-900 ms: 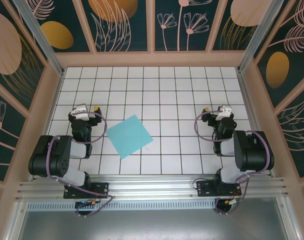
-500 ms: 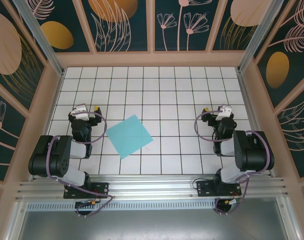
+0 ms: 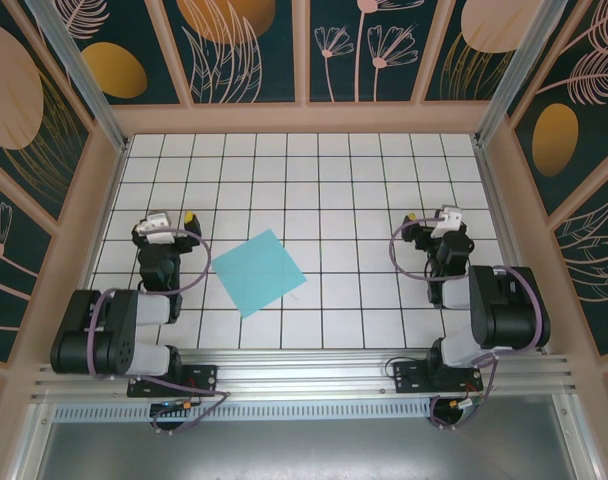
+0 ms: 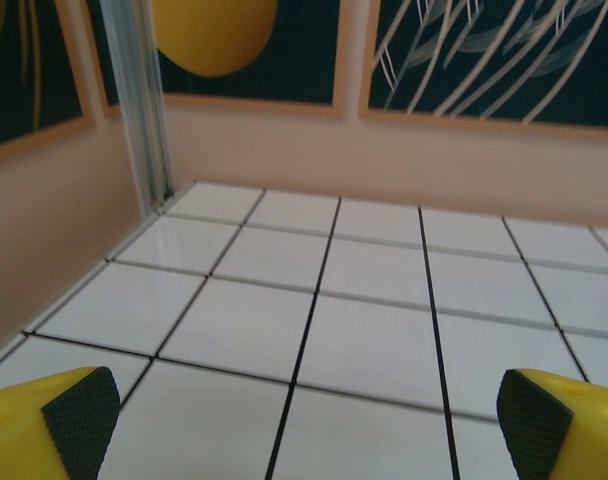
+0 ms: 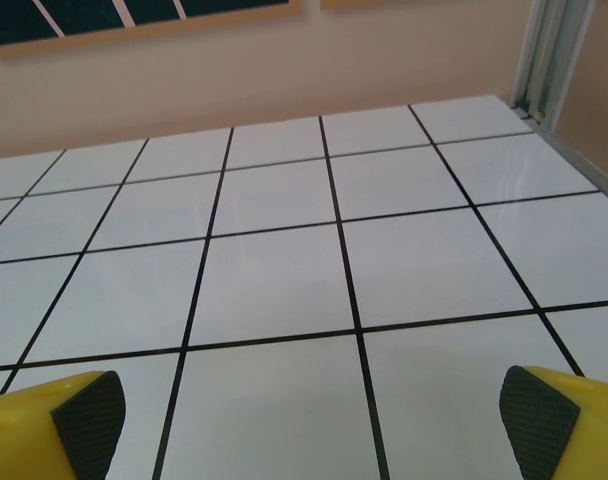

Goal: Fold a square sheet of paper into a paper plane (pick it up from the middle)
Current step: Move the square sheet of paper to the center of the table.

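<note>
The square sheet of paper [image 3: 259, 272], light turquoise-blue, lies flat and unfolded on the white tiled floor, turned like a diamond, left of centre. My left gripper [image 3: 172, 217] hovers about one tile to the left of the sheet and is open, with nothing between its yellow fingers [image 4: 79, 412]. My right gripper [image 3: 431, 216] stands far to the right of the sheet, also open and empty. In each wrist view the black pads [image 5: 89, 418] sit wide apart at the lower corners over bare tiles.
Pink walls [image 3: 304, 118] with dark floral panels close in the tiled floor [image 3: 354, 190] on three sides. An aluminium post [image 4: 139, 100] stands in the far left corner ahead of the left gripper. The rail [image 3: 304, 380] holding both arm bases runs along the near edge.
The left arm has swung a little to the left and its shoulder has dropped toward the rail. The sheet and the right gripper have hardly moved.
</note>
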Controlling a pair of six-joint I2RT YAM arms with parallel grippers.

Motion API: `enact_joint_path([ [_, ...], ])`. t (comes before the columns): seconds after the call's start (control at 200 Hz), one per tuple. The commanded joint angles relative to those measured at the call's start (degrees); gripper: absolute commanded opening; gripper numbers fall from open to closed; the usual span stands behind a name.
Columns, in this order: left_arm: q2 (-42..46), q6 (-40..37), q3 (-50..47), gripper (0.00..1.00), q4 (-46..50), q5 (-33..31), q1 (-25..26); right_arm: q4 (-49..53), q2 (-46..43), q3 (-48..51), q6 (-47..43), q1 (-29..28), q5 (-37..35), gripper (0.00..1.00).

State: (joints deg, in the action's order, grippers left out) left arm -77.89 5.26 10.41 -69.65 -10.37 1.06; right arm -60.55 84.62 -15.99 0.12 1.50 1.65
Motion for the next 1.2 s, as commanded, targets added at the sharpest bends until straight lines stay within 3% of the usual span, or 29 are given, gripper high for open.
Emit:
enact_joint_path([
  [0.0,6.0,3.19,0.76,0.99,6.45,-3.0,-0.36,21.23,-5.32,-9.51,1.97,-0.75,1.14,0.99],
  [0.04,8.63,4.64,1.01,0.99,9.23,-3.92,-0.33,33.02,-5.62,-15.2,4.46,-1.3,0.61,0.99],
  [0.09,11.9,7.18,2.15,0.99,13.64,-5.06,-0.36,44.78,-5.21,-22.08,5.47,-2.04,5.57,0.99],
  [0.255,19.01,19.25,11.32,0.99,37.78,-7.1,-0.36,58.2,-4.12,-31.73,13.34,-8.07,20.26,0.99],
  [0.345,21.97,22.98,14.13,0.99,45.37,-4.51,-0.36,60.78,-2.32,-35.1,14.45,-15.03,21.37,0.99],
  [0.475,27.26,37.32,13.65,0.99,54.1,-7.55,-0.36,62.59,1.6,-38.8,16.78,-23.88,17.8,0.99],
  [0.595,29.04,35.91,12.51,0.99,54.23,5.77,-0.36,63.02,6.64,-42.54,20.01,-29.87,19.04,0.99],
  [0.706,28.96,38.03,12.9,0.99,58.78,10.03,-0.36,63.72,12.43,-47.02,21.3,-35.67,18.31,0.98],
  [1.196,35.66,41.66,6.63,0.99,65.25,15.44,-0.36,65.38,33.86,-64.6,27.65,-48.56,21.33,0.9],
])
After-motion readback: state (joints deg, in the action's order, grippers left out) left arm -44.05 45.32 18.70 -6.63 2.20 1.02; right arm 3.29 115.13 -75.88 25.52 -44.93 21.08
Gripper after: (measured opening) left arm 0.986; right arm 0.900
